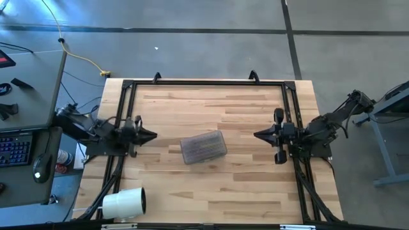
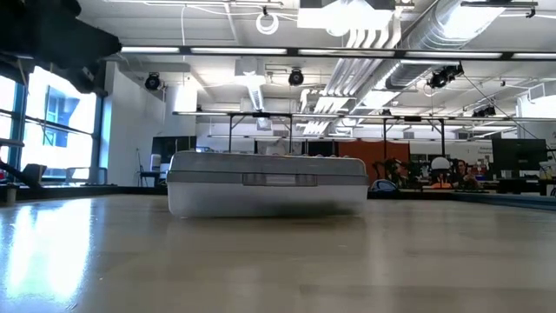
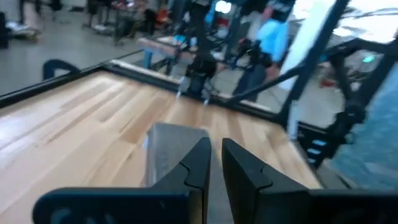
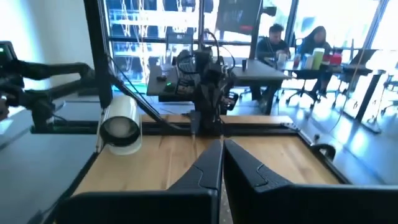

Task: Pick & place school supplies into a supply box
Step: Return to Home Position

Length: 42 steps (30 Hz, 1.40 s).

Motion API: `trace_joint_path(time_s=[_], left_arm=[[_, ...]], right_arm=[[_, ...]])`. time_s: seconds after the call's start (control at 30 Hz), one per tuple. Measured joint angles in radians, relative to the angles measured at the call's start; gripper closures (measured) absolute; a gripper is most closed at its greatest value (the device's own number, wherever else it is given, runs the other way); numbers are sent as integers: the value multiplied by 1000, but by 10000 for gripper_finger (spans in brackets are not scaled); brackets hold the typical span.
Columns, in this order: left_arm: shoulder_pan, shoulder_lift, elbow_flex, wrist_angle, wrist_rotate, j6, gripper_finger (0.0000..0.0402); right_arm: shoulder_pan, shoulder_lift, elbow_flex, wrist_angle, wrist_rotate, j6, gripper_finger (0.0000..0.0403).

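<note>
The supply box, a small translucent case with its ribbed greyish lid down, lies flat on the middle of the wooden table; the low view shows it from the side. The school supplies do not show in any view. My left gripper points level at the box from the table's left, a short way off, its fingers a narrow gap apart with nothing between them. My right gripper faces it from the right, shut and empty.
A big white roll lies at the table's near left corner, also in the right wrist view. A black rail frame runs along the table's far, left and right sides. A desk with a keyboard stands beyond the left edge.
</note>
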Motion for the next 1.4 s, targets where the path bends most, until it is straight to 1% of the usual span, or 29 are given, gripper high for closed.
trace_joint_path(time_s=[0.07, 0.13, 0.2, 0.27, 0.37, 0.47, 0.5, 0.6, 0.67, 0.73, 0.93, 1.07, 1.23, 1.4], left_arm=[[0, -43, -8, -7, 36, 16, 328], [0, -46, -14, -15, 52, 48, 328], [0, -44, -15, -15, 52, 114, 328], [0, -43, -15, -13, 46, 153, 328], [0, -45, -30, -14, 35, 146, 328], [0, -44, -48, -10, 30, 143, 328], [0, -45, -57, -11, 12, 143, 328], [0, -44, -68, -21, -97, 142, 328], [0, -45, -67, -14, -152, 146, 328], [0, -44, -67, -21, -174, 146, 328], [0, -44, -67, -50, -145, 146, 328], [0, -44, -67, -45, -136, 146, 328], [0, -44, -67, -45, -136, 146, 328], [0, -44, -67, -44, -136, 146, 328]], right_arm=[[0, -1, 0, -5, -4, -28, 402], [1, -5, 0, -45, -13, -23, 402], [1, -18, 0, -102, -18, 17, 402], [1, -40, -4, -140, -18, 95, 402], [2, -81, -54, -111, -35, 125, 402], [2, -129, -144, -25, -50, 122, 402], [2, -149, -177, 9, -50, 109, 402], [0, -218, -271, 106, -49, 69, 402], [0, -273, -328, 149, -49, 55, 402], [0, -339, -377, 168, -45, 47, 402], [0, -537, -476, 176, -45, 45, 402], [0, -631, -536, 171, -47, 57, 402], [0, -698, -600, 179, -48, 59, 402], [0, -716, -633, 168, -50, 67, 402]])
